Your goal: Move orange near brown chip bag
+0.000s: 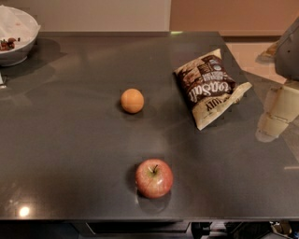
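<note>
- The tool [274,114] hangs at the right edge of the dark surface [70,154]; how far open, I cannot tell.
- The arm [290,49] enters from the upper right.
- The orange [132,101] sits mid-surface, well left of the brown chip bag [210,86].

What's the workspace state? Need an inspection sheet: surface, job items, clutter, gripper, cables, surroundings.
Surface: dark grey table, glossy, glare spot at the front-left corner.
Job's things: orange mid-table; brown chip bag lying flat to its right, clearly apart from it.
Clutter: apple upright near the front edge; white bowl at the back-left corner, partly out of view.
Grippers: gripper at the right edge of view, beyond the bag, touching neither job item.
Cables: nothing seen.
Surroundings: pale wall behind the table.
</note>
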Available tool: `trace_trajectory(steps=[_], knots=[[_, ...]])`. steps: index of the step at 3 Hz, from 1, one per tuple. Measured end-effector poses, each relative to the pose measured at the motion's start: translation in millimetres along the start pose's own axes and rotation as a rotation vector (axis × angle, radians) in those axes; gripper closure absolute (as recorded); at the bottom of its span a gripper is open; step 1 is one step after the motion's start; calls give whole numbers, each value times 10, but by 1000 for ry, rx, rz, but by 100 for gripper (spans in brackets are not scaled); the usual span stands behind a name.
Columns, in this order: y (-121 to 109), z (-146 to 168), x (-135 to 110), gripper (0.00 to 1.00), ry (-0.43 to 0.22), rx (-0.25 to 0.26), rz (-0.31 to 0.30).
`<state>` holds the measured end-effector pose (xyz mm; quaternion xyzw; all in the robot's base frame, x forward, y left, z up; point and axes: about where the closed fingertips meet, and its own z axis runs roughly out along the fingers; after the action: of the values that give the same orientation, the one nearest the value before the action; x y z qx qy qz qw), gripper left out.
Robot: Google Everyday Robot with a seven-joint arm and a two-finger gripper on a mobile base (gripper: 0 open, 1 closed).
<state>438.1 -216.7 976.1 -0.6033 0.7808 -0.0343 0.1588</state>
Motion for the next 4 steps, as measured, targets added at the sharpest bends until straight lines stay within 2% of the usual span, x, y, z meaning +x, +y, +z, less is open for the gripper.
trace_trajectory(steps=[2, 3, 4], knots=[[-74, 13, -41, 0, 4, -3, 2], [-287, 92, -164, 0, -12, -7, -3], [-574, 244, -415, 0, -73, -11, -23]])
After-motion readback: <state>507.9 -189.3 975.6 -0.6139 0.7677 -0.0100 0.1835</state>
